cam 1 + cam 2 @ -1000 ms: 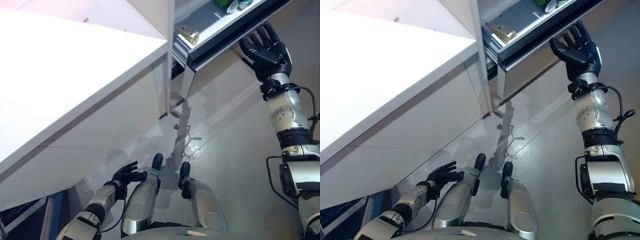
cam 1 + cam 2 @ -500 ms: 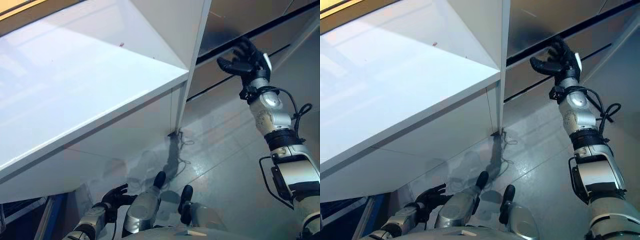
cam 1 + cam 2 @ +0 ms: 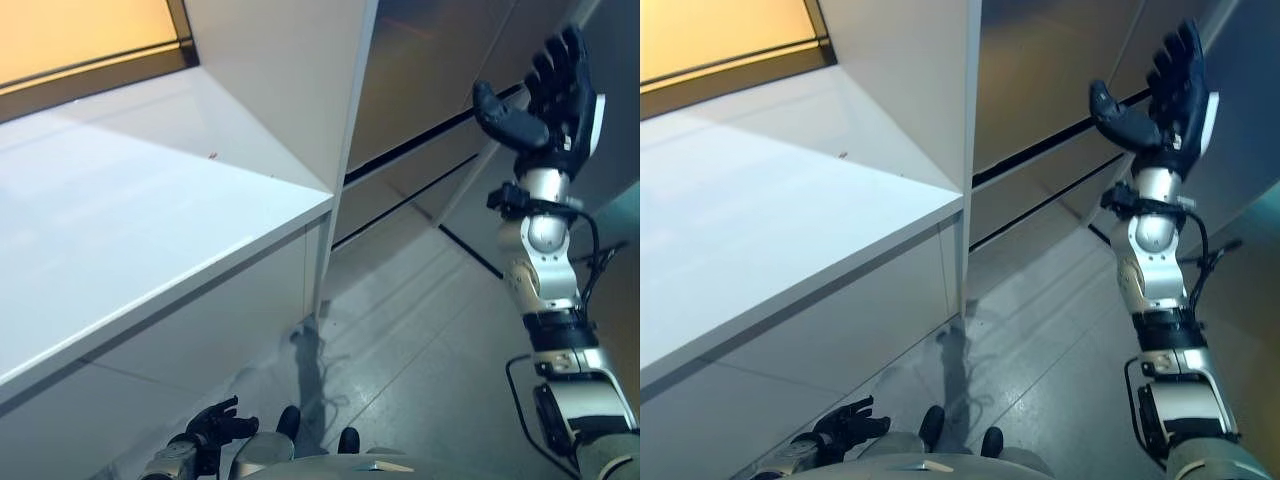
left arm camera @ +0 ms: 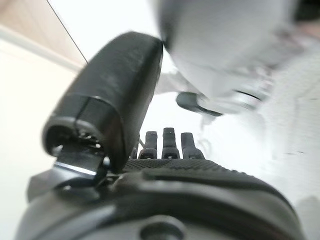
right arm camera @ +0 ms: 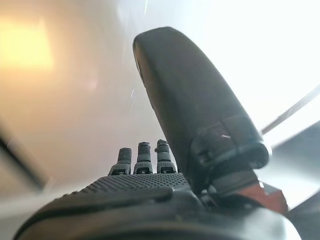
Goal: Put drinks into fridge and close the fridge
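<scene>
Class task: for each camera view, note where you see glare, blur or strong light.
Left eye view: warm orange panel above the white counter. Left wrist view: blur beyond the left hand. Right wrist view: bright glare and streaks past the right hand.

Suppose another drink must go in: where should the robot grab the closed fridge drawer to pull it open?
Probably the top edge of the drawer front, with fingers hooked from the front and above into the dark gap over it. The panel looks flat with no visible handle, so that recess seems the only hold. The open right hand is raised nearest.
</scene>
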You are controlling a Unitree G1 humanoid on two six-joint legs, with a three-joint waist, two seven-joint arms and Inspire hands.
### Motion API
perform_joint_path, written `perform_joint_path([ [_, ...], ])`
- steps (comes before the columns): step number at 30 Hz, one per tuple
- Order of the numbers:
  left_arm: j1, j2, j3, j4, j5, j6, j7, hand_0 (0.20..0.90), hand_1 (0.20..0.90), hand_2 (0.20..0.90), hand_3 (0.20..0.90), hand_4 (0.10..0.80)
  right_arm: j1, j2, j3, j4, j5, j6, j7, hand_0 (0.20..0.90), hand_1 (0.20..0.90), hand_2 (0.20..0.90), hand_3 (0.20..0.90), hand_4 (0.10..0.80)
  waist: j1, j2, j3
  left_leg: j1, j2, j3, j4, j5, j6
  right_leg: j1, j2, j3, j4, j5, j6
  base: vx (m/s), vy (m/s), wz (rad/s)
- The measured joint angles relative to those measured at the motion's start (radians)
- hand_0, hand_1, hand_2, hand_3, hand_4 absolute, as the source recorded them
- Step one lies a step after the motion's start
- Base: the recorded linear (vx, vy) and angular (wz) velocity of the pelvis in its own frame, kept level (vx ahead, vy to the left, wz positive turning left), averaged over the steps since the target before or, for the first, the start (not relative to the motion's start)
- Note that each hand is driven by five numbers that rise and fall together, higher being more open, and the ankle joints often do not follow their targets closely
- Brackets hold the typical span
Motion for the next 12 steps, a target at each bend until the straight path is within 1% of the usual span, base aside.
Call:
perform_joint_path([
  [1,0.002,-0.018,-0.002,0.0,-0.001,0.008,-0.001,0.9,0.9,0.9,0.9,0.8,0.065,0.023,-0.018,0.047,0.002,-0.001,-0.001,0.9,0.9,0.9,0.9,0.8,-0.016,0.005,-0.021,0.005,-0.001,0.009,-0.015,0.004,0.004,0.003,-0.002,0.01,-0.017,0.009,0.004,-0.048,-0.024,-0.19],
  [2,0.003,-0.026,-0.002,0.0,-0.001,0.013,-0.002,0.9,0.9,0.9,0.9,0.8,0.091,0.032,-0.024,0.068,0.003,-0.001,-0.001,0.9,0.9,0.9,0.9,0.8,-0.021,0.007,-0.025,0.01,0.0,0.014,-0.021,0.006,0.007,0.007,-0.002,0.014,-0.025,0.013,0.005,-0.054,-0.026,-0.21],
  [4,0.003,-0.054,-0.002,0.0,-0.001,0.014,-0.004,0.9,0.9,0.9,0.9,0.8,0.207,0.073,-0.038,0.194,0.018,-0.004,0.002,0.9,0.9,0.9,0.9,0.8,-0.047,0.017,-0.031,0.019,-0.004,0.039,-0.027,0.005,0.01,0.028,-0.006,0.02,-0.058,0.024,0.009,-0.035,-0.022,-0.1],
  [5,0.003,-0.059,-0.002,0.0,-0.001,0.013,-0.004,0.9,0.9,0.9,0.9,0.8,0.227,0.081,-0.038,0.22,0.024,0.001,0.002,0.9,0.9,0.9,0.9,0.8,-0.051,0.02,-0.032,0.018,-0.004,0.042,-0.029,0.004,0.011,0.029,-0.006,0.022,-0.062,0.024,0.009,-0.025,-0.02,-0.06],
  [6,0.004,-0.069,-0.002,0.001,-0.002,0.014,-0.006,0.9,0.9,0.9,0.9,0.8,0.279,0.111,-0.038,0.314,0.029,0.004,0.006,0.9,0.9,0.9,0.9,0.8,-0.068,0.028,-0.034,0.018,-0.004,0.061,-0.028,0.004,0.012,0.036,-0.007,0.026,-0.08,0.038,0.012,-0.019,-0.016,-0.1],
  [10,0.005,-0.072,0.001,0.019,-0.004,0.014,-0.023,0.9,0.9,0.9,0.9,0.8,0.382,0.155,-0.027,0.469,0.038,0.043,0.034,0.9,0.9,0.9,0.9,0.8,-0.083,0.039,-0.037,0.028,-0.001,0.092,-0.027,0.004,0.011,0.049,-0.004,0.034,-0.096,0.045,0.01,-0.007,-0.021,-0.09],
  [12,0.011,-0.071,0.01,0.035,-0.005,0.013,-0.027,0.9,0.9,0.9,0.9,0.8,0.41,0.181,-0.026,0.597,0.038,0.061,0.091,0.9,0.9,0.9,0.9,0.8,-0.085,0.047,-0.036,0.045,0.007,0.108,-0.03,-0.005,0.006,0.063,0.003,0.044,-0.096,0.045,0.009,-0.002,-0.024,-0.11],
])
